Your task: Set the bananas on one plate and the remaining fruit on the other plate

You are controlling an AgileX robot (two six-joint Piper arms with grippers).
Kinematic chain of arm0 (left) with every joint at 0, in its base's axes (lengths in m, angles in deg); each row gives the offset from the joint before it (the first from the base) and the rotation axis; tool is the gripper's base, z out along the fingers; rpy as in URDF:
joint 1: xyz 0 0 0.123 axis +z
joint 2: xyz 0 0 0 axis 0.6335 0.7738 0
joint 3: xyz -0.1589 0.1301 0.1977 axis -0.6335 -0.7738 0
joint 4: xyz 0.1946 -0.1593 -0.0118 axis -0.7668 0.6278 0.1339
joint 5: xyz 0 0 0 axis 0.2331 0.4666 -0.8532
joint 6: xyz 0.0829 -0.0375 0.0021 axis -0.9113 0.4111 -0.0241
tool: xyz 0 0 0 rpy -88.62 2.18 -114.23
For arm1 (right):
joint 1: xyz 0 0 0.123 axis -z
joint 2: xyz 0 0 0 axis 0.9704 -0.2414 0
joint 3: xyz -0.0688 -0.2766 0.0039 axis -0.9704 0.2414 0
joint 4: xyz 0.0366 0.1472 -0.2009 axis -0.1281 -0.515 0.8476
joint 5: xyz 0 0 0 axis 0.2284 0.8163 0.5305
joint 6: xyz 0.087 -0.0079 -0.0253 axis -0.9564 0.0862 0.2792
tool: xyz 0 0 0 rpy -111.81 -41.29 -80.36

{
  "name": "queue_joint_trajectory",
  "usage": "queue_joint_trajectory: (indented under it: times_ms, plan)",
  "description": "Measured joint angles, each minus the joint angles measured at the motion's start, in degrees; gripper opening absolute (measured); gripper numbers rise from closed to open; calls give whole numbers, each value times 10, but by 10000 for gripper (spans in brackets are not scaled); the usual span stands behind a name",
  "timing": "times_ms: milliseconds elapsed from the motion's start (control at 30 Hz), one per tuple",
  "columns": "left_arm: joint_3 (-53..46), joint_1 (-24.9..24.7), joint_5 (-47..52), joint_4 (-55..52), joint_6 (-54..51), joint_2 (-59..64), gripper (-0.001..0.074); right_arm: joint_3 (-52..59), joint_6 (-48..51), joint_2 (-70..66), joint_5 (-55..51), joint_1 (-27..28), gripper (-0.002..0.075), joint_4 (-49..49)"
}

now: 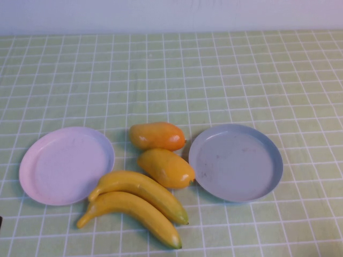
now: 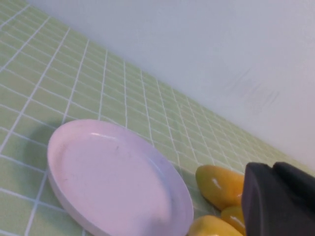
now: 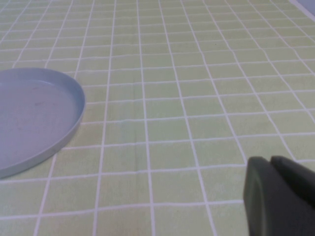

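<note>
Two yellow bananas (image 1: 143, 191) (image 1: 131, 213) lie side by side at the front middle of the table. Two plump orange-yellow fruits (image 1: 157, 136) (image 1: 166, 167) lie just behind them, between the plates. The pale pink plate (image 1: 64, 163) is on the left and the grey-blue plate (image 1: 236, 162) on the right; both hold nothing. Neither arm shows in the high view. My left gripper (image 2: 272, 167) is shut and empty, near the pink plate (image 2: 113, 182). My right gripper (image 3: 269, 160) is shut and empty, above bare cloth beside the grey-blue plate (image 3: 34, 118).
The table is covered by a green cloth with a white grid (image 1: 214, 75). A white wall (image 1: 171, 13) runs along the far edge. The back half of the table and the right side hold no objects.
</note>
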Motion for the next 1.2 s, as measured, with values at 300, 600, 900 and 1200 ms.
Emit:
queue_joint_trajectory:
  times_ms: [300,600,900,1200]
  plan:
    - [47,0,-18,56,3,21,-4,0,0,0,0,0,-15,0]
    - [275,0,238,58,-126,251,-4,0,0,0,0,0,-15,0]
    - [492,0,427,46,-290,529,-4,0,0,0,0,0,-15,0]
    - [723,-63,475,-70,-349,791,-4,0,0,0,0,0,-15,0]
